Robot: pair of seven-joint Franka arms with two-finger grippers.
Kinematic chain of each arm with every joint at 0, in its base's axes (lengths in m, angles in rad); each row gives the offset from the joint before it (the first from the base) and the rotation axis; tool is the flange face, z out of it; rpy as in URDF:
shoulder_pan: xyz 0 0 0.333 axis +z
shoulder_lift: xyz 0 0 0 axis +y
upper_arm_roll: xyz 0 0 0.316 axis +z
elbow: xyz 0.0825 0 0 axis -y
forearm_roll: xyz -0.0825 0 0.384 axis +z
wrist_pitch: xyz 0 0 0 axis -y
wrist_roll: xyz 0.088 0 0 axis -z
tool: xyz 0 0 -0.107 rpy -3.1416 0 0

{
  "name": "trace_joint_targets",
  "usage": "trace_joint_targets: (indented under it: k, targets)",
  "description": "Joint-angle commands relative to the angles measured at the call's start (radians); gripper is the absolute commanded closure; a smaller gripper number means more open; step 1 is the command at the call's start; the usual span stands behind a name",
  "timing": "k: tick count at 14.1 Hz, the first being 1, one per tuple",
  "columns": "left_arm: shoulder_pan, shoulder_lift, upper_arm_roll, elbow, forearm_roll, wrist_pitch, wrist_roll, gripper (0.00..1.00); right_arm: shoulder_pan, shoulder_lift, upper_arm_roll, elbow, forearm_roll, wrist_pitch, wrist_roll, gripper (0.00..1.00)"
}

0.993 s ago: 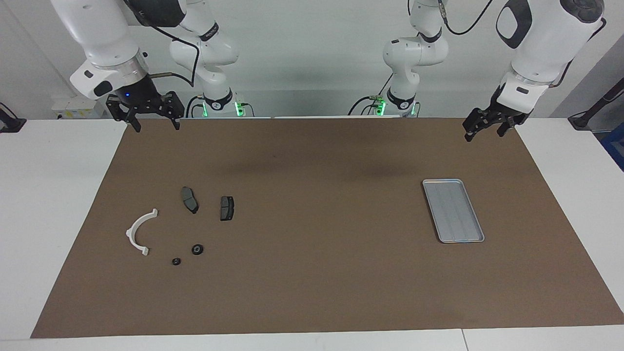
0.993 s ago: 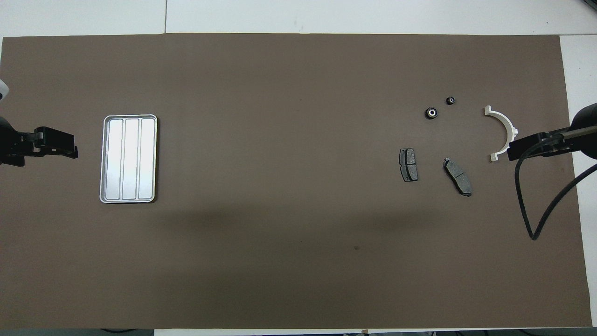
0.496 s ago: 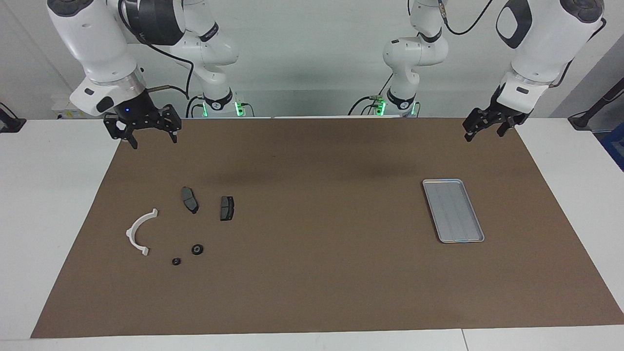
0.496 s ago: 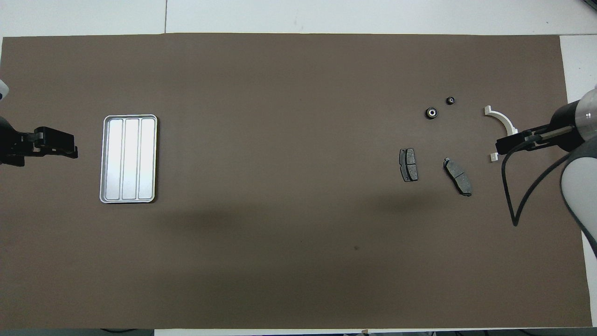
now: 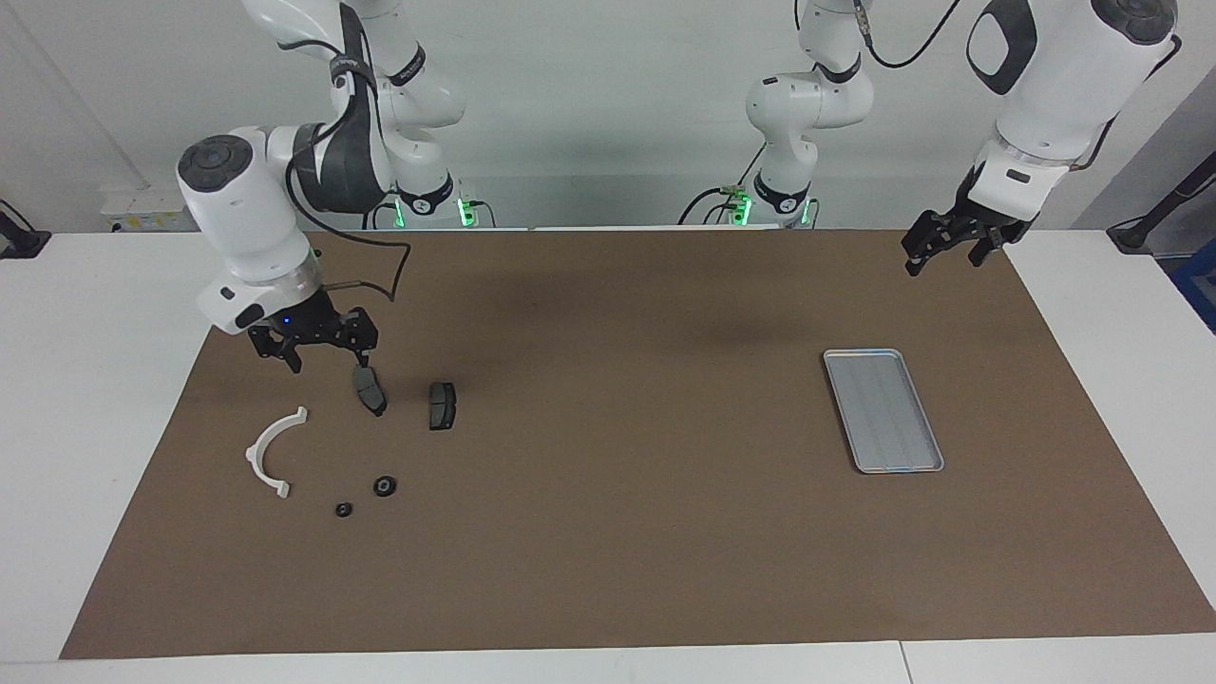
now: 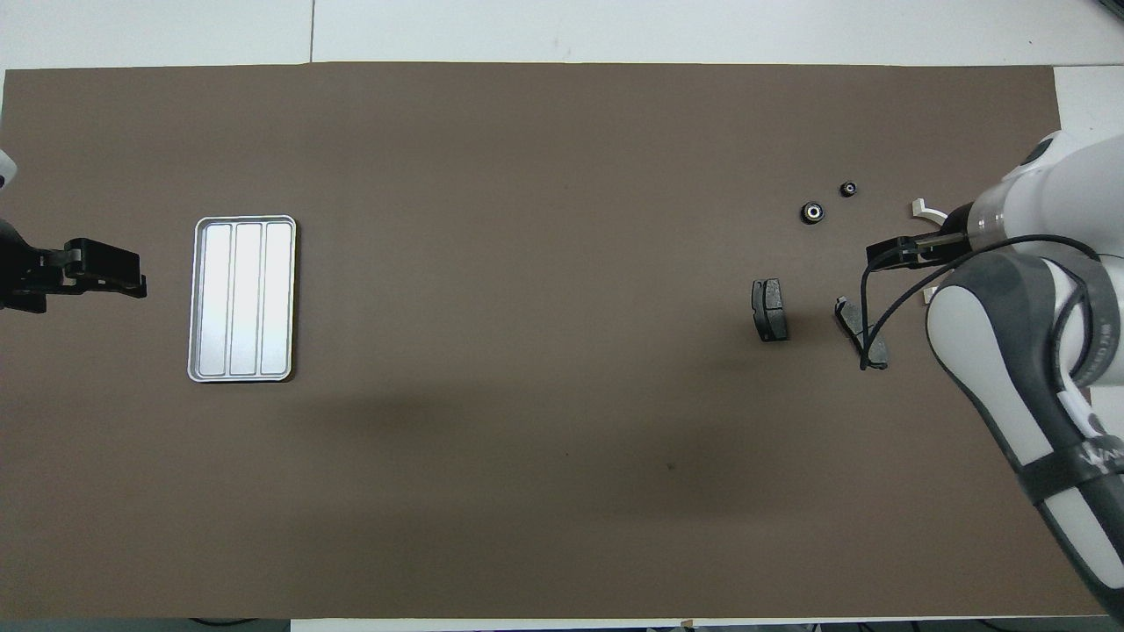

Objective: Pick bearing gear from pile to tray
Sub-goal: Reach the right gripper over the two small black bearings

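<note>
Hovering over pile (image 5: 442,406), right end effector (image 5: 328,362); left end effector (image 5: 940,258) near tray (image 5: 883,410).

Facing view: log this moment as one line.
right gripper: open, over the pile | left gripper: open, waiting near tray | gears: on mat | tray: empty

You have a brown mat (image 5: 608,570) lying flat over most of the white desk (image 5: 85,380), which shows bare around the mat's edges, with a seam (image 6: 312,31) running across the strip farthest from the robots. At the right arm's end of the desk, a white socket box (image 5: 142,214) sits low against the pale wall (image 5: 617,114) and a black fitting (image 5: 19,237) stands just beside it. At the left arm's end, a blue object (image 5: 1199,285) shows at the desk's edge, too cut off to identify.
</note>
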Motion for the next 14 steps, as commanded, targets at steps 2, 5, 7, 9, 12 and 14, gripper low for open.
trace_joint_targets:
  k: [2, 5, 7, 9, 12, 14]
  targets:
    - [0.006, -0.019, -0.004, -0.016, -0.011, -0.007, 0.009, 0.0, 0.001, 0.126, 0.007, 0.049, -0.004, 0.069, 0.039, 0.0]
    - [0.006, -0.019, -0.004, -0.016, -0.011, -0.007, 0.011, 0.0, 0.016, 0.218, 0.005, 0.144, -0.008, 0.052, 0.036, 0.0]
    - [0.006, -0.019, -0.004, -0.016, -0.013, -0.007, 0.009, 0.0, 0.022, 0.298, 0.007, 0.235, -0.011, 0.036, 0.036, 0.0]
    - [0.006, -0.019, -0.004, -0.016, -0.011, -0.007, 0.011, 0.0, 0.024, 0.407, 0.007, 0.376, -0.011, -0.019, 0.036, 0.0]
    - [0.006, -0.021, -0.004, -0.016, -0.011, -0.007, 0.009, 0.0, 0.037, 0.488, 0.009, 0.456, -0.013, -0.048, 0.048, 0.03]
    - [0.006, -0.019, -0.004, -0.016, -0.011, -0.007, 0.009, 0.0, 0.071, 0.51, 0.007, 0.467, -0.011, -0.057, 0.06, 0.04]
